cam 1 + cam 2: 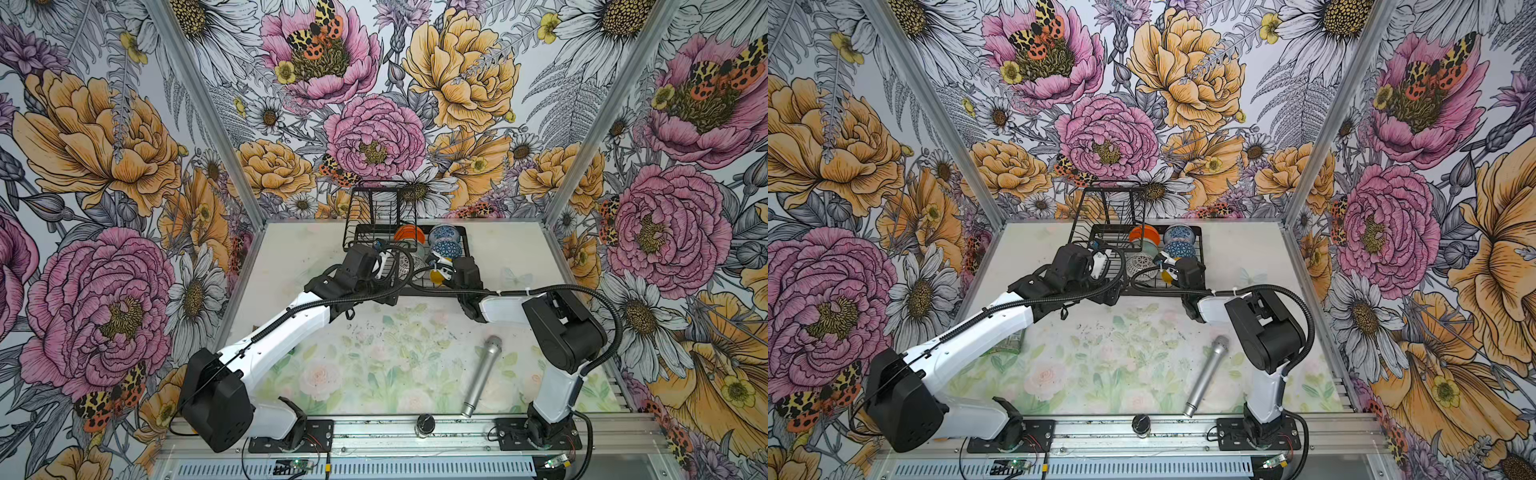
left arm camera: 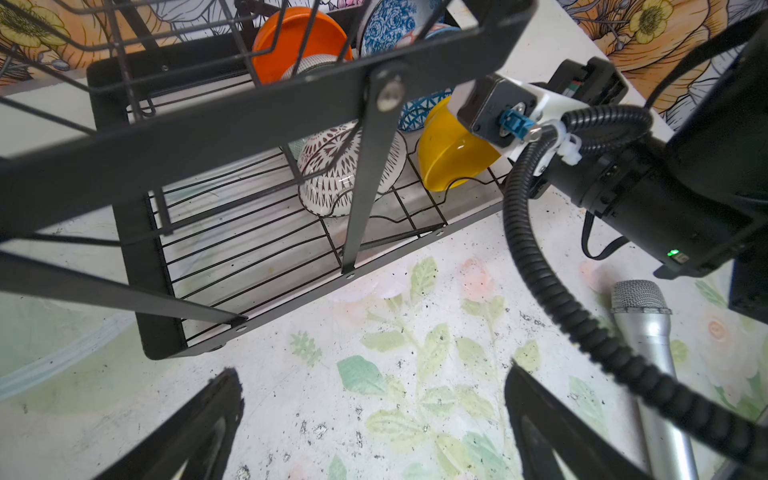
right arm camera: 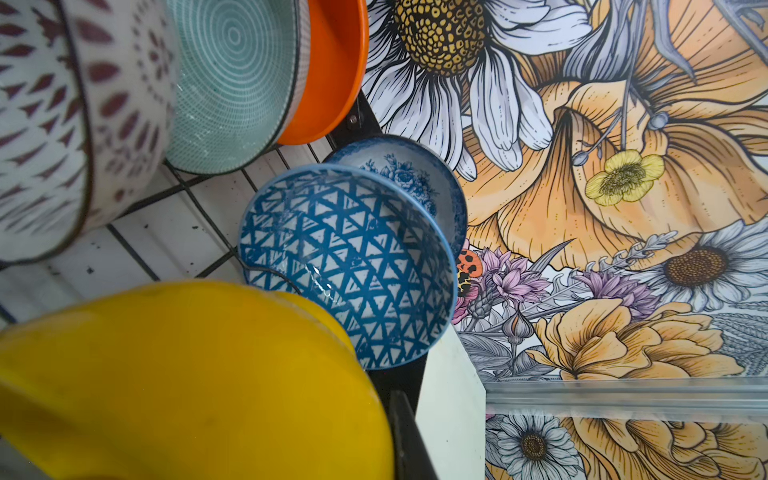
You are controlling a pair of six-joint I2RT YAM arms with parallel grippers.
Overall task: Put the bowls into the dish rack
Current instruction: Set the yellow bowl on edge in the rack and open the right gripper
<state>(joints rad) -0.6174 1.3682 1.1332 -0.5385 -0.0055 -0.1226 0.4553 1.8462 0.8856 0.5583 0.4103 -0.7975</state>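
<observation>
Left wrist: right gripper [image 2: 457,124] pinches yellow bowl [image 2: 449,162] in dish rack [image 2: 162,343]; left gripper [image 2: 373,371] gapes.

The floral-printed table [image 1: 353,361] bears the black wire dish rack [image 2: 139,257] and a silver microphone [image 1: 482,374].

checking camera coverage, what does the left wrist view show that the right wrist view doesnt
Left wrist only: the silver microphone on the table, the open left gripper, and the right arm. Right wrist only: the teal bowl's ringed inside. Both: the dish rack with the yellow bowl, orange bowl and white patterned bowl in it.
</observation>
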